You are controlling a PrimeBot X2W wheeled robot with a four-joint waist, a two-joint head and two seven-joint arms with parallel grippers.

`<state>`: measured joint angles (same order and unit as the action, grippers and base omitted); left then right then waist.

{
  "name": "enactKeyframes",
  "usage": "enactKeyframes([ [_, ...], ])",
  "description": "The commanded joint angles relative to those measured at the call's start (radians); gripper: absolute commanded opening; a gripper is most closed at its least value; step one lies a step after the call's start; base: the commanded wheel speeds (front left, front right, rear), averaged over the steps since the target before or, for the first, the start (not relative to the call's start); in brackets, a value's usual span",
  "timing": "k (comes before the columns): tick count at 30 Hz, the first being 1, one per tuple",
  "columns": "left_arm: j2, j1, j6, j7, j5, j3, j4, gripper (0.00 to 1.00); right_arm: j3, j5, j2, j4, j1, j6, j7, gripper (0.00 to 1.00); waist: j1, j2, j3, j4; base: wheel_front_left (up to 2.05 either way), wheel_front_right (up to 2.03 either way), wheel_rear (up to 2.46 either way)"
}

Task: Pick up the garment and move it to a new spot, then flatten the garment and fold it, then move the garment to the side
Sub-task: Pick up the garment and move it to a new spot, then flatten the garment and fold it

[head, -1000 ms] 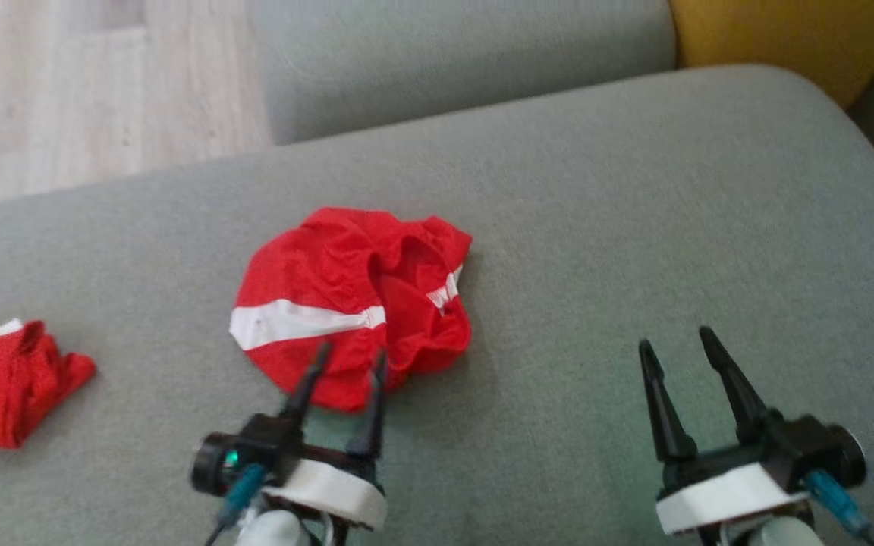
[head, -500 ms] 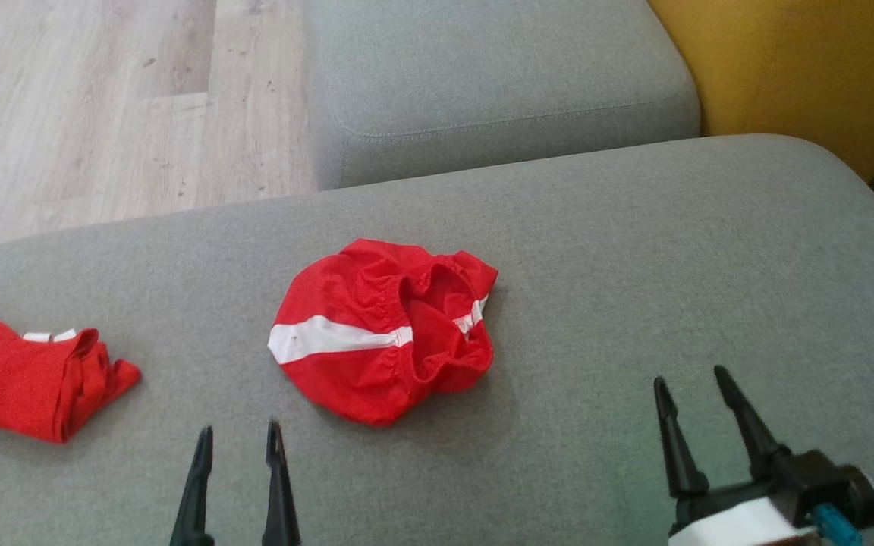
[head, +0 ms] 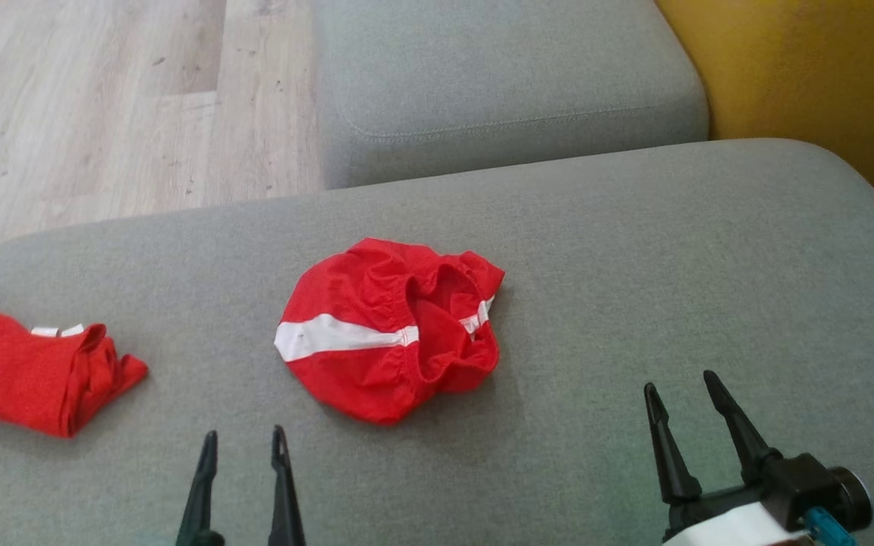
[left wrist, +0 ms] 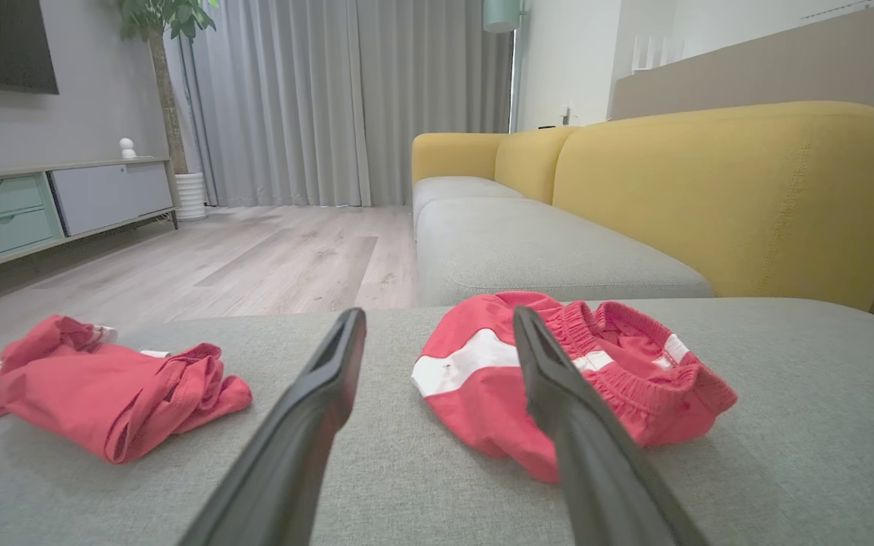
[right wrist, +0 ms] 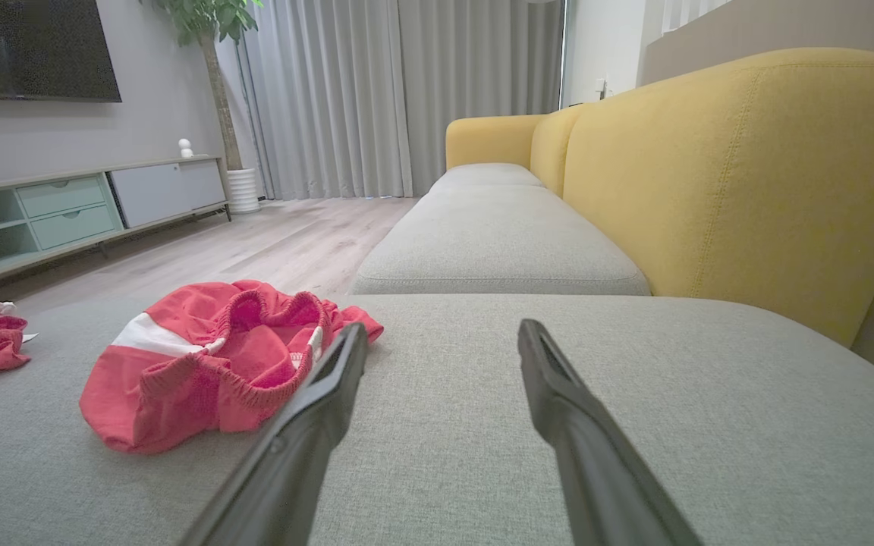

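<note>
At the far left of the seat lies a red pile (head: 35,375), bunched and roughly folded. I judge it is a piece set aside as done, so I leave it alone. My left pincer (head: 246,432) hovers at the near edge, fingers apart and holding nothing, aimed at the gap between the pile and the garment (head: 388,326). The garment sits in the middle of the seat as a crumpled heap, white stripe up and waistband gaping to the right. It is not spread at all, so I judge that flattening is the step in hand. My right pincer (head: 678,381) hangs near right, well apart from the cloth, also spread and empty. I think it is placed to take the right side while the left pincer takes the other.

The seat (head: 672,250) is soft grey woven fabric, bare to the right, which gives room to spread. A second grey seat (head: 498,83) lies beyond it, with a yellow backrest (head: 809,68) at the right. Left of the sofa is a pale wood floor (head: 103,98). Further off stand grey curtains (left wrist: 293,98), a low cabinet (left wrist: 50,205) and a plant (left wrist: 164,45).
</note>
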<state>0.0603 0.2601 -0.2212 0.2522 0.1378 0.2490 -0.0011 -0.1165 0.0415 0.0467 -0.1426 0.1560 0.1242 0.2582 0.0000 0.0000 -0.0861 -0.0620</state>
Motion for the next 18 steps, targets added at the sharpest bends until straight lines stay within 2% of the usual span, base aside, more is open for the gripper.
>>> enactKeyframes([
  [1, -0.01, -0.063, -0.007, 0.009, -0.019, -0.021, -0.025, 1.0, -0.018, 0.0, 0.004, 0.035, -0.043, 0.007, 0.004, 1.0, 0.0, 0.0, 0.002, 0.0, 0.0, 0.0, 0.0],
  [18, -0.01, -0.076, -0.021, 0.009, -0.009, -0.003, -0.014, 1.0, -0.002, -0.009, 0.004, 0.037, -0.047, 0.007, 0.004, 1.0, 0.0, 0.0, 0.012, 0.005, 0.0, 0.0, 0.0],
])
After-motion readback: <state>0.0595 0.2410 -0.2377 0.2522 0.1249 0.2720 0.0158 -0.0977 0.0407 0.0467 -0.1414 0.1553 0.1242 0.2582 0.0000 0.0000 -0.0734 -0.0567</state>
